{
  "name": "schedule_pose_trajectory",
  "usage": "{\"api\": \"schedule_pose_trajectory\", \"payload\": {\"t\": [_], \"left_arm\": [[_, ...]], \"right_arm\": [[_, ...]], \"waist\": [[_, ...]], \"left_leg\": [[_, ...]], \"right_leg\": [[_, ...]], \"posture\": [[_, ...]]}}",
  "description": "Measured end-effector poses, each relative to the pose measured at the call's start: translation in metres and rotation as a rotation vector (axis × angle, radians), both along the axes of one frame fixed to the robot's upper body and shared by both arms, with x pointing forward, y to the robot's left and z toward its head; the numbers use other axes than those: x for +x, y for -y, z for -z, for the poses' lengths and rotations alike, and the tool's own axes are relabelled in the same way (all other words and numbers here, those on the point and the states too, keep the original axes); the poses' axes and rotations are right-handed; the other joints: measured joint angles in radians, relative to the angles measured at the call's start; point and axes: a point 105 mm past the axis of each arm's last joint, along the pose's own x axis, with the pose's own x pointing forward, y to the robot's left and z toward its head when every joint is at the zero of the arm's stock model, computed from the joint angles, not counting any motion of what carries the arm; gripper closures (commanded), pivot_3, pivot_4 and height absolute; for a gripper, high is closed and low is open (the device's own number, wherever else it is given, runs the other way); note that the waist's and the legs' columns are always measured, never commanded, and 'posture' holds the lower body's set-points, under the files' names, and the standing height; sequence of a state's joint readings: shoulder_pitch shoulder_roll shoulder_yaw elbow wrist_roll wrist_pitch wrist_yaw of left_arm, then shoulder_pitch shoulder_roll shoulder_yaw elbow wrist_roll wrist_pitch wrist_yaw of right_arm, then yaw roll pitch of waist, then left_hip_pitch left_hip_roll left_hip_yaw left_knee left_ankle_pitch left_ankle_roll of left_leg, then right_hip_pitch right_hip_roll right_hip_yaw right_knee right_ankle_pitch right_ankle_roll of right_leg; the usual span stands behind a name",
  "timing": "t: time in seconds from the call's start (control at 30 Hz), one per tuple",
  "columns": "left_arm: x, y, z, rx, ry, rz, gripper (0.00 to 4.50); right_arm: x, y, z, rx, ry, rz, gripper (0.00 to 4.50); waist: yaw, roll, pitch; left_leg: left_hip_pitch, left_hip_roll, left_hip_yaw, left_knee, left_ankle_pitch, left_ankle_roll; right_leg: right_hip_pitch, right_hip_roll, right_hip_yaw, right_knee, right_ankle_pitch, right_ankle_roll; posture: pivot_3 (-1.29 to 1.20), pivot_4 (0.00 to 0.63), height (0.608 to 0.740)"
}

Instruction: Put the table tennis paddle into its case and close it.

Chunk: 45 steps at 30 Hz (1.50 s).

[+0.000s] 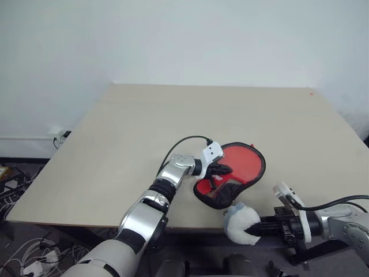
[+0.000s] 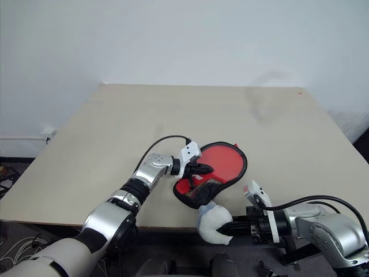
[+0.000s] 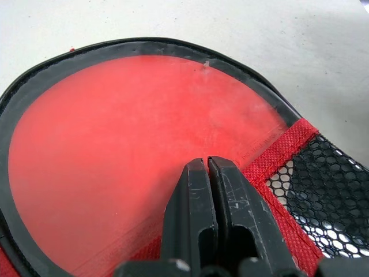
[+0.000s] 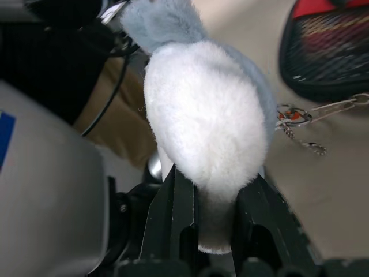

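The case (image 1: 223, 195) lies flat near the table's front edge with its clear window and black mesh (image 3: 323, 190) facing up. Through the window shows the red face of the table tennis paddle (image 1: 245, 164), inside the black rim. My left gripper (image 1: 222, 169) is shut, its tips (image 3: 206, 164) resting on the window over the red face, near the red fabric band. At the table's front edge my right gripper (image 1: 253, 229) is shut on the pale grey-blue puff (image 4: 207, 127). The puff's chain (image 4: 311, 112) runs to the case's mesh end.
The beige table (image 1: 173, 115) stretches wide and bare behind and to the left of the case. A white wall stands at the back. To the left are a wall socket and, on the floor, cables (image 1: 57, 137). The puff hangs just past the table's front edge.
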<state>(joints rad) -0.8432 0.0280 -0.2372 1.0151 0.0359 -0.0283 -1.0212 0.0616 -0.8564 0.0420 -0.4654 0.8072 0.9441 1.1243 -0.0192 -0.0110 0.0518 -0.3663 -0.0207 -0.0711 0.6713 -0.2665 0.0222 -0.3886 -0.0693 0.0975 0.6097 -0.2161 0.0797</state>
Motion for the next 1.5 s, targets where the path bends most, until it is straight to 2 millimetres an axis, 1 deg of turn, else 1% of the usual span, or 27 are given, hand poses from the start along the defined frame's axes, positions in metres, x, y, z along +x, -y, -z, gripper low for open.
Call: {"api": "schedule_pose_trajectory", "payload": {"t": [0.13,0.47,0.6,0.77,1.0,1.1,1.2,1.27,1.33,1.37,1.43,1.5], "left_arm": [[0.0,0.001,0.0,0.001,-0.002,0.002,4.5],[-0.002,0.001,0.0,0.008,-0.001,0.006,4.5],[-0.002,0.0,0.0,0.01,-0.003,0.009,4.5],[-0.003,-0.001,-0.001,0.013,-0.002,0.015,4.5],[-0.005,-0.004,0.0,0.019,-0.011,0.022,4.5],[-0.005,-0.005,0.0,0.026,-0.013,0.025,4.5],[-0.005,-0.006,0.0,0.029,-0.014,0.025,4.5],[-0.005,-0.006,0.0,0.03,-0.013,0.025,4.5],[-0.005,-0.006,0.0,0.031,-0.008,0.025,4.5],[-0.005,-0.005,0.0,0.031,-0.005,0.025,4.5],[-0.005,-0.004,-0.001,0.029,0.001,0.026,4.5],[-0.005,-0.003,0.0,0.027,0.002,0.026,4.5]], "right_arm": [[-0.004,-0.004,-0.001,0.021,-0.012,-0.048,4.2],[-0.004,-0.002,0.006,0.078,-0.039,-0.084,4.2],[-0.006,-0.006,0.01,0.097,-0.051,-0.089,4.2],[-0.013,-0.012,0.014,0.126,-0.066,-0.086,4.25],[-0.017,-0.029,0.01,0.188,-0.079,-0.088,4.26],[-0.013,-0.036,0.004,0.204,-0.078,-0.081,4.26],[-0.006,-0.05,-0.002,0.219,-0.063,-0.057,4.27],[-0.002,-0.053,-0.003,0.21,-0.062,-0.04,4.27],[0.006,-0.054,-0.005,0.193,-0.049,-0.02,3.58],[0.01,-0.054,-0.008,0.188,-0.041,-0.016,3.46],[0.015,-0.053,-0.012,0.173,-0.033,-0.008,2.89],[0.014,-0.051,-0.014,0.166,-0.054,-0.014,2.4]], "waist": [[0.002,-0.001,0.0],[0.002,-0.002,0.0],[0.002,-0.002,0.0],[0.002,-0.002,-0.001],[0.001,-0.003,-0.001],[0.0,-0.003,-0.001],[0.0,-0.004,-0.001],[0.0,-0.004,-0.001],[0.0,-0.004,-0.001],[0.0,-0.004,-0.001],[0.0,-0.004,-0.001],[0.001,-0.004,-0.001]], "left_leg": [[0.0,0.0,0.0,0.0,0.0,0.0],[0.0,0.0,0.0,0.0,0.0,0.0],[0.0,0.0,0.0,0.0,0.0,0.0],[0.0,0.0,-0.001,-0.001,0.0,0.0],[0.0,0.0,-0.001,-0.001,-0.001,0.0],[0.0,0.001,-0.001,-0.001,-0.001,0.0],[0.001,0.001,-0.001,-0.001,0.0,0.0],[0.001,0.001,-0.001,-0.001,0.0,0.0],[0.001,0.001,-0.001,0.0,0.0,0.0],[0.001,0.001,-0.001,0.0,0.0,0.0],[0.001,0.001,-0.001,0.0,0.0,0.0],[0.001,0.001,-0.001,0.0,0.0,0.0]], "right_leg": [[0.0,0.0,0.0,0.0,0.0,0.0],[0.0,0.0,0.0,0.0,0.0,0.0],[0.0,0.0,0.0,0.0,0.0,0.0],[0.0,0.0,-0.001,0.0,0.0,0.001],[0.0,0.0,-0.001,0.0,0.0,0.001],[0.0,0.0,-0.001,0.001,0.0,0.001],[-0.001,0.001,-0.001,0.002,0.0,0.001],[0.0,0.001,-0.001,0.002,0.0,0.001],[0.0,0.0,-0.001,0.002,0.0,0.0],[0.0,0.0,-0.001,0.002,0.0,0.0],[0.0,0.001,-0.001,0.002,0.0,0.0],[0.0,0.0,-0.001,0.002,0.0,0.0]], "posture": [[0.0,0.0,0.74],[0.0,0.0,0.74],[0.0,0.0,0.74],[0.0,0.0,0.74],[0.0,0.0,0.74],[0.0,0.0,0.74],[0.0,0.0,0.74],[0.0,0.0,0.74],[0.0,0.0,0.74],[0.0,0.0,0.74],[0.0,0.0,0.74],[0.0,0.0,0.74]]}}
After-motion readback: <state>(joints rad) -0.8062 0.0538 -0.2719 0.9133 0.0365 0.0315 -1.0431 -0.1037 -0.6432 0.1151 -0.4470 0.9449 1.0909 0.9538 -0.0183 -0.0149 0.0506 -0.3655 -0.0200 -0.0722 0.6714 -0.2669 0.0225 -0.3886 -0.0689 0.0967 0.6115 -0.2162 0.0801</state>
